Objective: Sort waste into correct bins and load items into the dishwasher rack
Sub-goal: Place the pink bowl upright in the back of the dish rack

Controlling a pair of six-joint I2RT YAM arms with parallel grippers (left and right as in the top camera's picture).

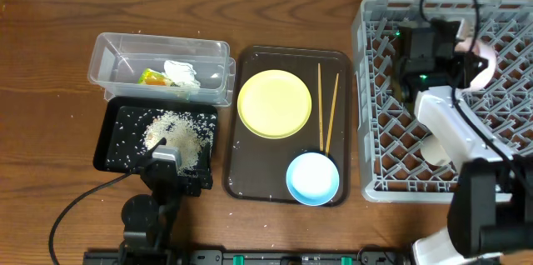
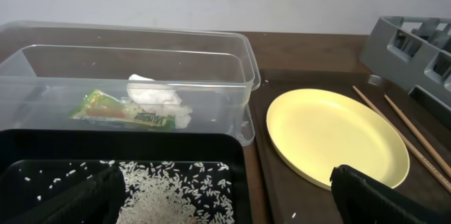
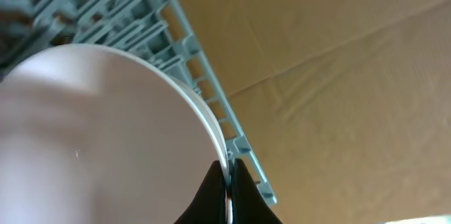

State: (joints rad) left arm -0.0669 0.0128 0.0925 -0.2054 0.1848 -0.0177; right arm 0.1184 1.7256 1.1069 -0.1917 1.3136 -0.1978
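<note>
My right gripper (image 3: 227, 182) is shut on the rim of the white bowl (image 3: 99, 132) and holds it over the grey dishwasher rack (image 1: 500, 15), near its back right (image 1: 481, 61). My left gripper (image 2: 225, 203) is open and empty over the black tray (image 1: 112, 144), which holds loose rice (image 1: 171, 132). The clear tub (image 1: 108, 48) holds the green-and-orange wrapper (image 2: 116, 108) and the white tissue (image 2: 155, 94). The pale-yellow plate (image 1: 275, 102), two chopsticks (image 1: 326, 107) and the light-blue bowl (image 1: 312, 177) lie on the brown tray.
The dark brown serving tray (image 1: 250, 165) lies between the bins and the rack. A few rice grains are scattered on it. Cardboard (image 3: 352, 76) shows beyond the rack's edge in the right wrist view.
</note>
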